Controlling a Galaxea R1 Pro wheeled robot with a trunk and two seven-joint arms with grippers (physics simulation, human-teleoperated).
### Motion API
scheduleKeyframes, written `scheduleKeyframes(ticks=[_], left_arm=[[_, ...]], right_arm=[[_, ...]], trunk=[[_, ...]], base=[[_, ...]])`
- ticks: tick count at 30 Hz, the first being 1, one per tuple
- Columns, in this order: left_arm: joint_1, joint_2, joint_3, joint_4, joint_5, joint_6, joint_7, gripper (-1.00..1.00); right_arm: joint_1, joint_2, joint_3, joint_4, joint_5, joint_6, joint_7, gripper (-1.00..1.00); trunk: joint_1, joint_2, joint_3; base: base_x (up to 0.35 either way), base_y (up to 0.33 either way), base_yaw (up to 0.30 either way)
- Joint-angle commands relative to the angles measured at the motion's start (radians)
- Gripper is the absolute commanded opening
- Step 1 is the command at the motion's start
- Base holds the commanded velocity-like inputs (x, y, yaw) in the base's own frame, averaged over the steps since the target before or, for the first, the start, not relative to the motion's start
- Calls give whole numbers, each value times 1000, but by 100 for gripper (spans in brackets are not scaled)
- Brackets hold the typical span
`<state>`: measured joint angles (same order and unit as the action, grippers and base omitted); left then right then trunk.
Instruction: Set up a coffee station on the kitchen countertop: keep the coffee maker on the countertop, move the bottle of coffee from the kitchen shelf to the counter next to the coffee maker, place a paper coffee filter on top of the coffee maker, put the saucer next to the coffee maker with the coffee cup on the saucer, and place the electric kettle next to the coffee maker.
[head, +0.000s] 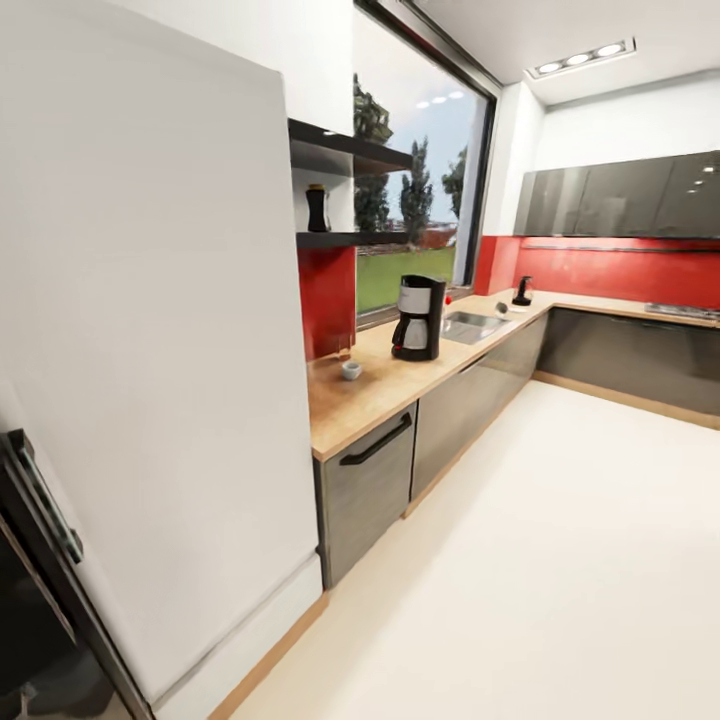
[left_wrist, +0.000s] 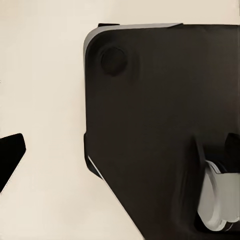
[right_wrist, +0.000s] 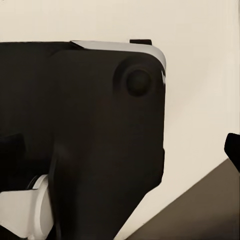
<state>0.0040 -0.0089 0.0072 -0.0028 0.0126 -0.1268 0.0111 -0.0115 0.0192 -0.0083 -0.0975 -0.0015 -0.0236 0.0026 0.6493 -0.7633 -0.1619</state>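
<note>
The black and silver coffee maker (head: 418, 318) stands on the wooden countertop (head: 375, 400) in front of the window. A small pale coffee cup (head: 351, 369) sits on the counter to its left, near the red wall panel. The dark bottle of coffee (head: 316, 208) stands on the black kitchen shelf (head: 345, 239) above. A dark kettle-like object (head: 522, 291) stands past the sink; I cannot tell what it is. In the wrist views my left gripper (left_wrist: 120, 150) and right gripper (right_wrist: 120, 147) hang over the robot's black base, fingertips (left_wrist: 11, 150) (right_wrist: 233, 147) far apart, holding nothing.
A tall white cabinet (head: 150, 350) rises close on the left, with a black appliance and its handle (head: 40, 500) at the lower left. The sink (head: 475, 323) lies beyond the coffee maker. Grey base cabinets (head: 470, 400) line the counter; pale floor (head: 560, 560) stretches to the right.
</note>
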Motion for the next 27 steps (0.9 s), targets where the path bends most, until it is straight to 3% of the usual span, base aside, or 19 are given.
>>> scheduleKeyframes(ticks=[1, 27], left_arm=[[0, 0, 0, 0, 1, -3, 1, 100], [-1, 0, 0, 0, 1, -2, 1, 100]], right_arm=[[-1, 0, -1, 1, 0, -2, 0, 100], [-1, 1, -1, 1, 0, -2, -1, 100]], trunk=[[-4, 6, 2], [-103, 188, 84]], base=[[0, 0, -289], [0, 0, -289]])
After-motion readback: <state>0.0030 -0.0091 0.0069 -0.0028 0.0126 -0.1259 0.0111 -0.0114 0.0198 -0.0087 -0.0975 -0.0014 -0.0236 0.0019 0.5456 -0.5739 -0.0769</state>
